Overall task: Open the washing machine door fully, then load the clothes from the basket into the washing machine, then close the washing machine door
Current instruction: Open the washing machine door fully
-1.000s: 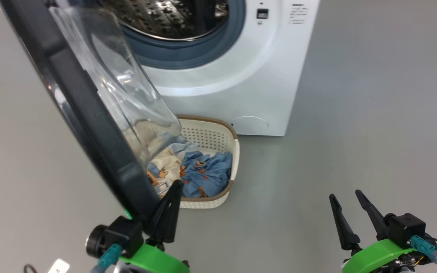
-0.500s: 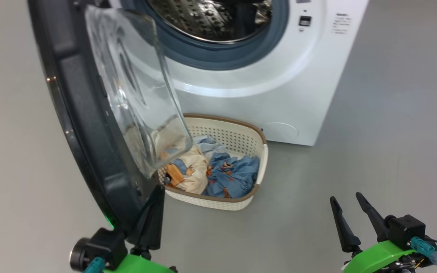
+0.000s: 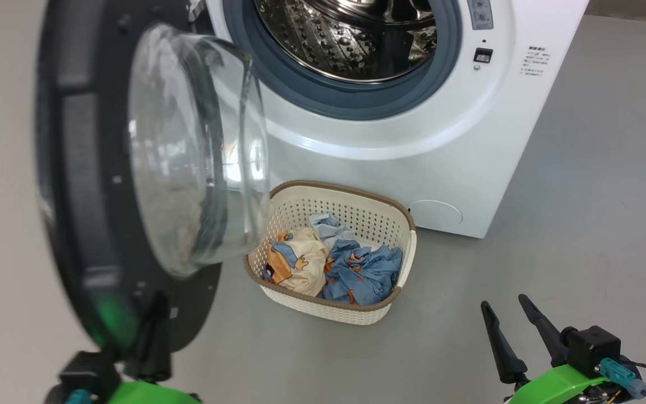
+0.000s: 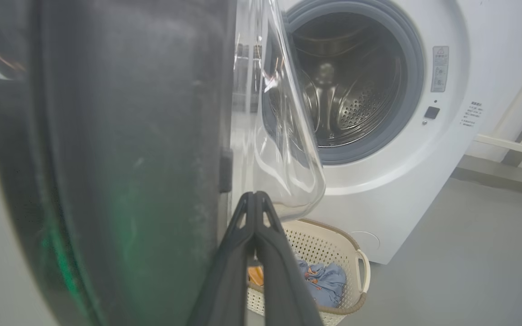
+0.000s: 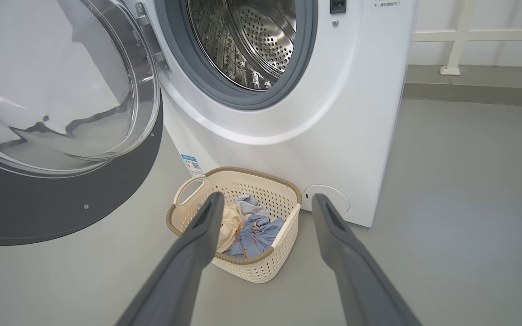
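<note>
On the floor before the washing machine [image 3: 401, 157], the door [image 3: 82, 224] stands swung out, clearing the drum for loading. The basket [image 3: 328, 308] sits at the machine's foot, clothes [image 3: 356, 269] heaped inside, its left end blurred behind door glass. My left gripper [image 4: 255, 198], pressed closed, noses the door's lower rim; contact unclear. Right gripper [image 3: 504, 303] spread wide, empty.

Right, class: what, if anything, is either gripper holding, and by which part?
Nothing is held. The left gripper has its jaws shut on nothing, beside the large round black-rimmed glass door; the right gripper is open and empty.
</note>
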Controlling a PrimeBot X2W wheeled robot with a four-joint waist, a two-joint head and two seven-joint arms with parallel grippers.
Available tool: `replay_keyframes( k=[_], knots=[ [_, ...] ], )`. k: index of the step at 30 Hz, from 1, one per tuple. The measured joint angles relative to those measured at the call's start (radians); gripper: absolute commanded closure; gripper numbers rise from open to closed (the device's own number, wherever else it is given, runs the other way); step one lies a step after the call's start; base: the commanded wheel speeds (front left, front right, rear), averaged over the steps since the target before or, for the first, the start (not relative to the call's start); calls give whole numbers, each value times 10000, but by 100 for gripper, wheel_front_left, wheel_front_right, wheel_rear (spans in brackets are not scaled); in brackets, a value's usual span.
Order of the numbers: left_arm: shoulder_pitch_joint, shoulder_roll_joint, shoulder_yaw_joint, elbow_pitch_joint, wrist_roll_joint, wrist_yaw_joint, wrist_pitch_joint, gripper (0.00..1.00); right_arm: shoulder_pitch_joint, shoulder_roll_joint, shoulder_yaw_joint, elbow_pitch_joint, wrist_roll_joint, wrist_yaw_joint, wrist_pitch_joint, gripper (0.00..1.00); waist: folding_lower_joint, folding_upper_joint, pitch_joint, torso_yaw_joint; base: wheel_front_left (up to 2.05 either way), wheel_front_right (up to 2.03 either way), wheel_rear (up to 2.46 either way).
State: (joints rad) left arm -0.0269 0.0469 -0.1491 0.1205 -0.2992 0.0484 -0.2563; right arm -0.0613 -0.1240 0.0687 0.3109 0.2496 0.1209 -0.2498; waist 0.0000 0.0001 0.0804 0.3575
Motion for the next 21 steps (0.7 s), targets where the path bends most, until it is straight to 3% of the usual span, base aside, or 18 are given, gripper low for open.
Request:
replay_keyframes(
  k=[15,21],
  knots=[
    [-1376,1104,2146,1778,-571,263,8,100,-6,-178,82,46,0,0,0,0,0,-1,390,-540,0,0,0],
    [-1755,1235,2821,2192,-865,395,8,100,-14,-263,84,54,0,0,0,0,0,0,542,-632,0,0,0]
  ],
)
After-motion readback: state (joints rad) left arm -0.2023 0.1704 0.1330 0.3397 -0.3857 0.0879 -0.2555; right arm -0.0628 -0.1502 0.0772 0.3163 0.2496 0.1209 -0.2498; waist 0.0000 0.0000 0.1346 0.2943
